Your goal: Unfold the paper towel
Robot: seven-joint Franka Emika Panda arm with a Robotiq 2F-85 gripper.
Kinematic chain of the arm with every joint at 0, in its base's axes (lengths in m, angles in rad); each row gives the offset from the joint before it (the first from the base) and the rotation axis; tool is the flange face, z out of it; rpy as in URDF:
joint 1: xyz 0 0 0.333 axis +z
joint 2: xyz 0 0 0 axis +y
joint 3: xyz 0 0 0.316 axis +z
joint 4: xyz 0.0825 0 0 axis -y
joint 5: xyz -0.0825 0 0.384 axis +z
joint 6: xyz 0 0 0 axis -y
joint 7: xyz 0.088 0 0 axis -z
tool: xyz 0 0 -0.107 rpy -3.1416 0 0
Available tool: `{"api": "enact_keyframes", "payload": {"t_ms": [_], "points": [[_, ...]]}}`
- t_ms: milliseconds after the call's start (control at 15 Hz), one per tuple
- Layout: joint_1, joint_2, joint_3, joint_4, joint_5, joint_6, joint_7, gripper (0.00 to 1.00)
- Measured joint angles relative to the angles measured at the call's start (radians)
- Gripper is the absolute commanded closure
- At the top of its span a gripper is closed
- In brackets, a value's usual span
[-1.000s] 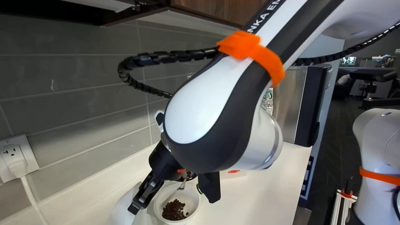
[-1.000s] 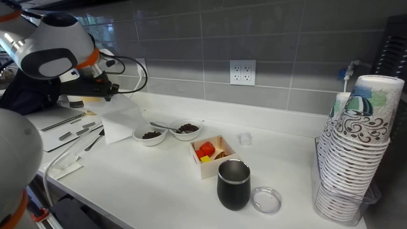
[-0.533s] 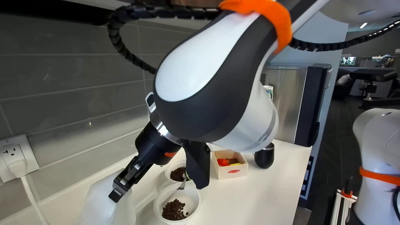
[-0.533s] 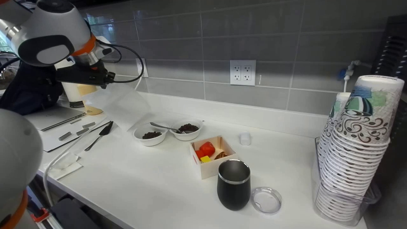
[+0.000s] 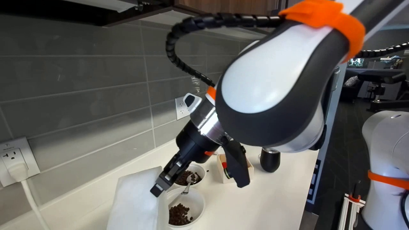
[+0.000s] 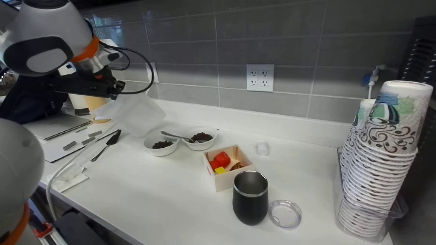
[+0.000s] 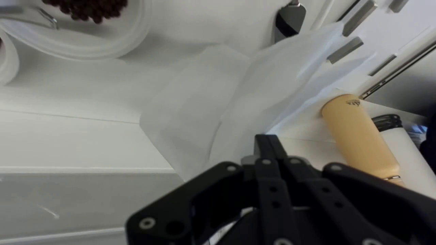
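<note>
The thin white paper towel hangs from my gripper, spread partly open with a fold running through it. It shows in both exterior views and in the wrist view. My gripper has its two fingertips pressed together with the towel's edge pinched between them. It holds the towel in the air above the counter, also seen in both exterior views. The towel's far edge hangs close to the near white bowl. Whether it touches the bowl I cannot tell.
A second bowl with dark beans and a spoon stands beside the first. A wooden box and a black tumbler stand farther along. A spatula and a tan bottle are near the towel. The tiled wall runs behind.
My gripper has risen from the counter with the towel, swinging one way and then back. The towel's lower edge has lifted and swung toward the bowls and back wall. The gripper has stayed shut.
</note>
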Motion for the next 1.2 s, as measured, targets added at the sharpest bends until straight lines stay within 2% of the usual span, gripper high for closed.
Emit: {"api": "enact_keyframes", "payload": {"t_ms": [133,200,600,800,933,1200], "points": [[-0.037,-0.043,0.033,-0.066,0.0,-0.019,0.03,1.0],[-0.082,-0.046,0.07,-0.074,0.001,-0.033,0.036,1.0],[-0.426,-0.037,0.345,-0.069,-0.027,-0.177,0.124,1.0],[-0.597,-0.067,0.469,-0.059,-0.085,-0.326,0.196,1.0],[-0.65,-0.11,0.491,-0.053,-0.098,-0.471,0.211,1.0],[-0.67,-0.208,0.476,-0.05,-0.11,-0.756,0.211,1.0]]}}
